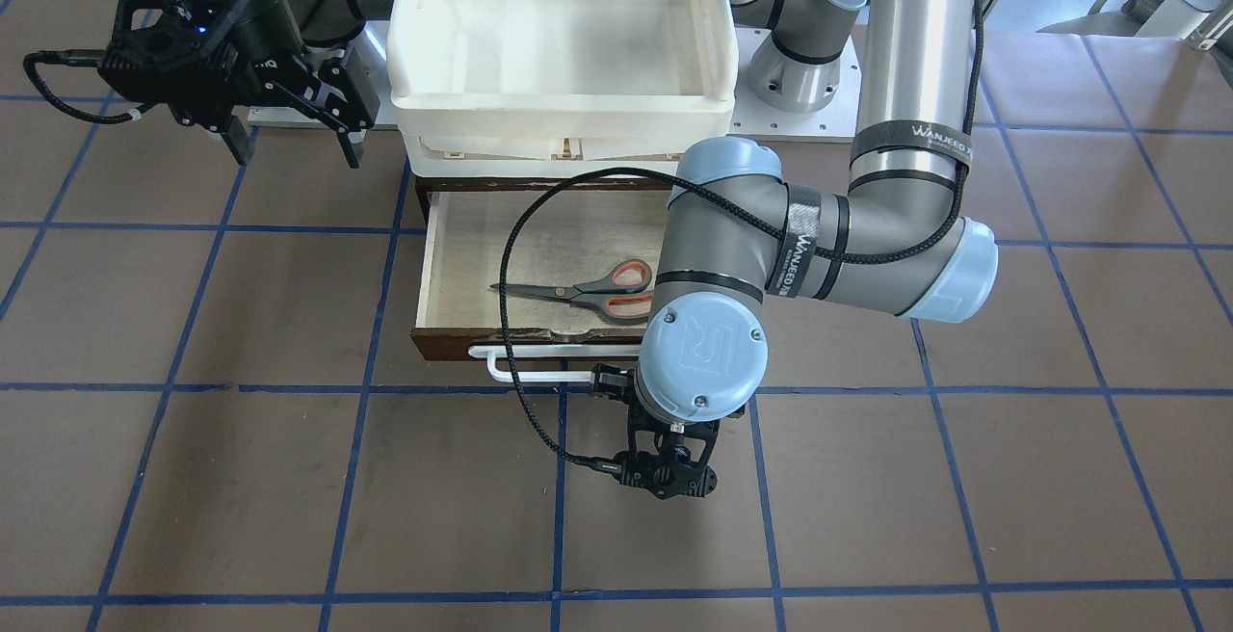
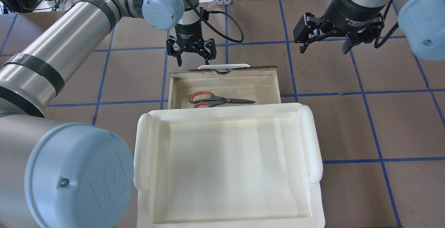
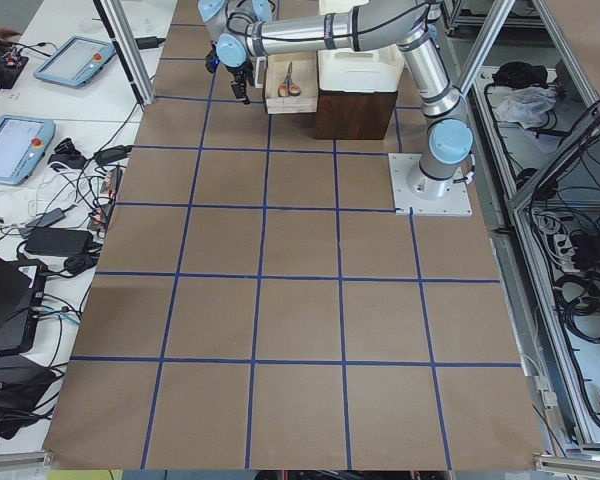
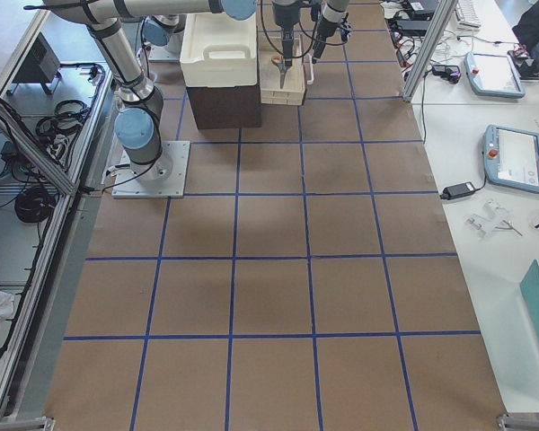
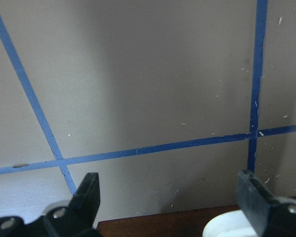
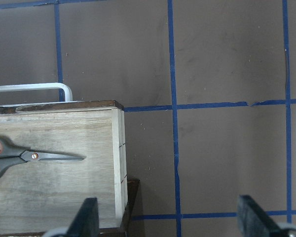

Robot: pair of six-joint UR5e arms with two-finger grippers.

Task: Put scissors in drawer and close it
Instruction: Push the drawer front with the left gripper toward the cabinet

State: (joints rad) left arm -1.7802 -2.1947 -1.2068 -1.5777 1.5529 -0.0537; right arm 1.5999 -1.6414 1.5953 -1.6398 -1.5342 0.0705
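Note:
The scissors [image 2: 219,99] lie flat inside the open drawer [image 2: 243,82], with the orange-lined handles toward my left arm's side. They also show in the front view [image 1: 588,290] and the right wrist view [image 6: 34,157]. My left gripper [image 2: 193,60] is open and empty. It hangs just beyond the drawer's dark front, over its white bar handle [image 2: 224,66]. In the left wrist view the gripper [image 5: 170,195] shows the handle [image 5: 222,227] at the bottom edge. My right gripper [image 2: 323,49] is open and empty, above the table beside the drawer.
A large white plastic tray [image 2: 226,116] sits on the dark cabinet [image 3: 355,105] that holds the drawer and overhangs the drawer's back part. The brown table [image 1: 241,478] has blue tape grid lines. My left forearm [image 1: 848,237] crosses above the drawer's side.

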